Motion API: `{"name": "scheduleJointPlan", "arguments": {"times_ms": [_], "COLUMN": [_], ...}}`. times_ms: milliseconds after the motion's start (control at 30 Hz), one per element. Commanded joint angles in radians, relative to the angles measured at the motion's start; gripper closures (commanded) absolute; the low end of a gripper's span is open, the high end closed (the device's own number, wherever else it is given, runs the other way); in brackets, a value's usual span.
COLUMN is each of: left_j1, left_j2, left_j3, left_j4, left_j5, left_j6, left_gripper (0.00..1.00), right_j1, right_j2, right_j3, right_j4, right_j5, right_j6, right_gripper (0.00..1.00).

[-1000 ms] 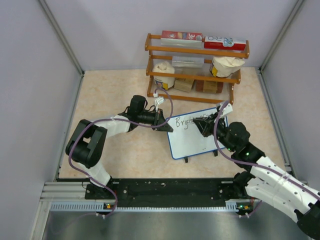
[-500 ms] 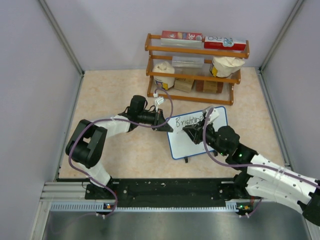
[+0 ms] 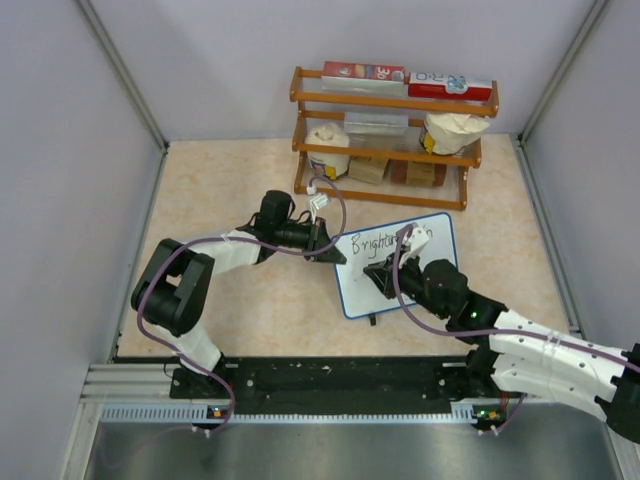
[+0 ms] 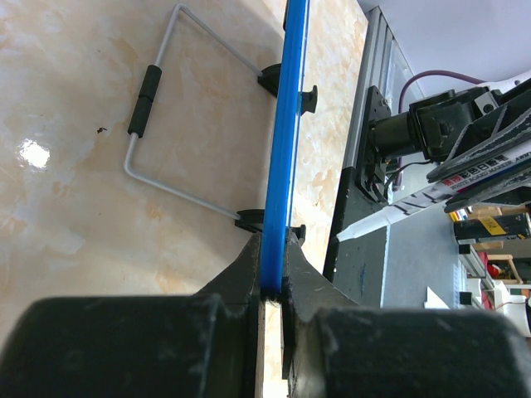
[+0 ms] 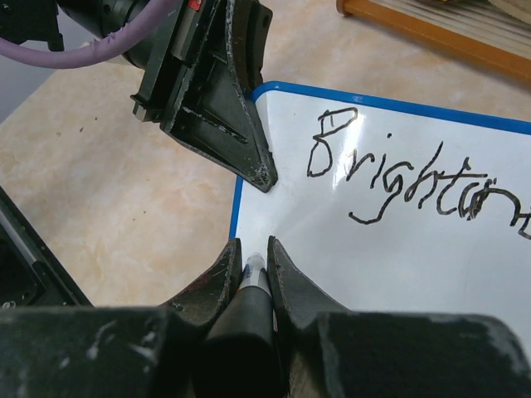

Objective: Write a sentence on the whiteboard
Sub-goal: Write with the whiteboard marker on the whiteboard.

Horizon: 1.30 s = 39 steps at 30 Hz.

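The whiteboard (image 3: 432,236) stands on the table's middle, one line of the sentence (image 3: 372,242) written along its top. My left gripper (image 3: 335,252) is shut on the board's left edge; the left wrist view shows the blue rim (image 4: 286,124) pinched in the gripper (image 4: 272,286). My right gripper (image 3: 375,272) is shut on a black marker (image 5: 249,286). Its pale tip sits just above the white surface (image 5: 398,274), close to the left rim and below the lettering (image 5: 406,182). The left gripper's finger (image 5: 224,124) lies on the board's top-left corner.
A wooden rack (image 3: 390,100) with boxes and bags stands right behind the board. A bent wire stand (image 4: 166,124) lies on the table behind the board. A black rail (image 3: 330,385) runs along the near edge. Grey walls close in both sides.
My right gripper, still holding the marker, has swung from the right end of the written line leftward and down to the board's left side. The left arm has not moved.
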State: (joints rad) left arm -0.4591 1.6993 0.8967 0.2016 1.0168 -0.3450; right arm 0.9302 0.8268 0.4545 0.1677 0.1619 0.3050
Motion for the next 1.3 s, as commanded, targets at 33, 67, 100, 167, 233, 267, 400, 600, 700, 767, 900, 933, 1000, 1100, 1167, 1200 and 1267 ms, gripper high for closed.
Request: {"name": "scheduleJointPlan", "arguments": {"times_ms": [33,67,100,167,233,267,400,600,700,767,900,933,1000,1100,1167,1200,1267], "left_j1": [-0.016,-0.015,-0.015,-0.015,-0.016,-0.015,-0.015,-0.015,-0.016,-0.016,-0.016,-0.016,-0.016,-0.016,-0.016,-0.016,-0.016], "left_j2": [0.025,0.026,0.026,0.028,0.028,0.028,0.026,0.026,0.026,0.028,0.026,0.026,0.026,0.026,0.026,0.026,0.025], "left_j3": [-0.022,-0.022,-0.022,-0.021,-0.021,-0.021,-0.021,-0.021,-0.021,-0.021,-0.021,-0.021,-0.021,-0.021,-0.021,-0.021,-0.021], "left_j4": [-0.053,-0.053,-0.054,-0.054,-0.056,-0.054,-0.056,-0.057,-0.057,-0.057,-0.057,-0.057,-0.056,-0.057,-0.057,-0.057,-0.057], "left_j5": [-0.165,-0.167,-0.165,-0.162,-0.165,-0.165,-0.165,-0.164,-0.164,-0.164,-0.162,-0.162,-0.162,-0.162,-0.162,-0.162,-0.162], "left_j6": [0.138,0.138,0.138,0.138,0.139,0.139,0.139,0.141,0.139,0.139,0.139,0.139,0.139,0.138,0.139,0.139,0.139], "left_gripper": [1.00,1.00,1.00,1.00,1.00,1.00,1.00,1.00,1.00,1.00,1.00,1.00,1.00,1.00,1.00,1.00,1.00], "right_j1": [0.019,0.019,0.019,0.019,0.019,0.019,0.019,0.019,0.019,0.019,0.019,0.019,0.019,0.019,0.019,0.019,0.019], "right_j2": [-0.014,-0.011,-0.006,0.003,0.014,0.018,0.034,0.057,0.064,0.074,0.084,0.087,0.090,0.094,0.094,0.094,0.094], "right_j3": [-0.014,-0.016,-0.016,-0.014,-0.013,-0.013,-0.007,-0.002,-0.004,-0.005,-0.008,-0.007,-0.005,-0.002,0.003,0.003,0.006], "right_j4": [0.038,0.039,0.042,0.046,0.047,0.052,0.062,0.079,0.087,0.085,0.092,0.089,0.085,0.070,0.052,0.049,0.032], "right_j5": [0.022,0.025,0.031,0.036,0.048,0.051,0.067,0.070,0.070,0.071,0.085,0.087,0.099,0.119,0.142,0.146,0.169], "right_j6": [0.031,0.032,0.031,0.033,0.034,0.037,0.039,0.040,0.042,0.048,0.048,0.049,0.052,0.054,0.062,0.063,0.071], "right_gripper": [1.00,1.00,1.00,1.00,1.00,1.00,1.00,1.00,1.00,1.00,1.00,1.00,1.00,1.00,1.00,1.00,1.00]}}
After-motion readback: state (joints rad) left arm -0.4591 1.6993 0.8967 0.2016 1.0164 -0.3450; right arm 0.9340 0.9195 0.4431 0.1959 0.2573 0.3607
